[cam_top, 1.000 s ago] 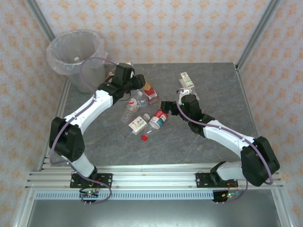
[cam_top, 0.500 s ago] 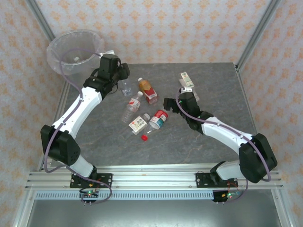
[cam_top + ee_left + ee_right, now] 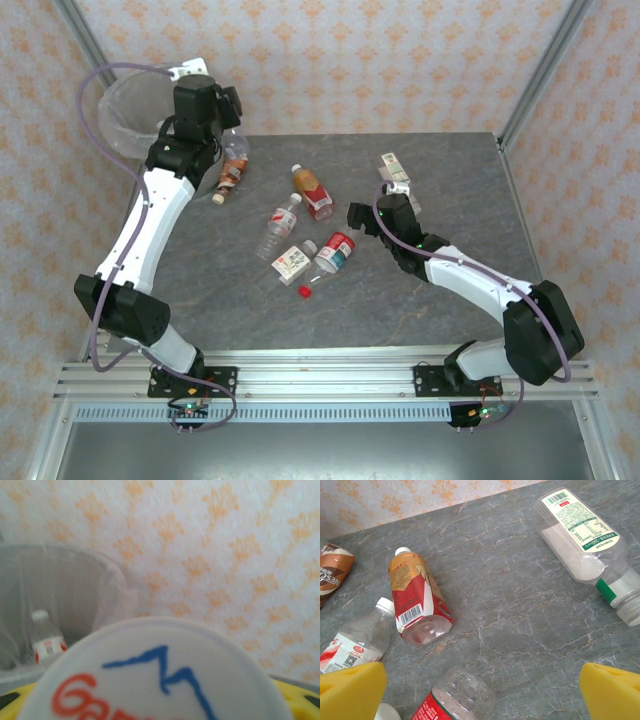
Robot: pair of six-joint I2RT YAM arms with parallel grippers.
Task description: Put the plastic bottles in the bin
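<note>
The left gripper (image 3: 160, 702) is clamped narrowly on the held bottle (image 3: 160, 672), whose white end carries blue and red print, raised at the rim of the bin (image 3: 75, 587). A small bottle (image 3: 45, 640) lies inside the bin. The right gripper (image 3: 480, 692) hangs with jaws spread wide over the grey table (image 3: 520, 615), just above a red-labelled bottle (image 3: 457, 697). A tan-and-red bottle (image 3: 417, 597) lies nearby. A white-labelled bottle (image 3: 582, 535) lies well apart to the right.
</note>
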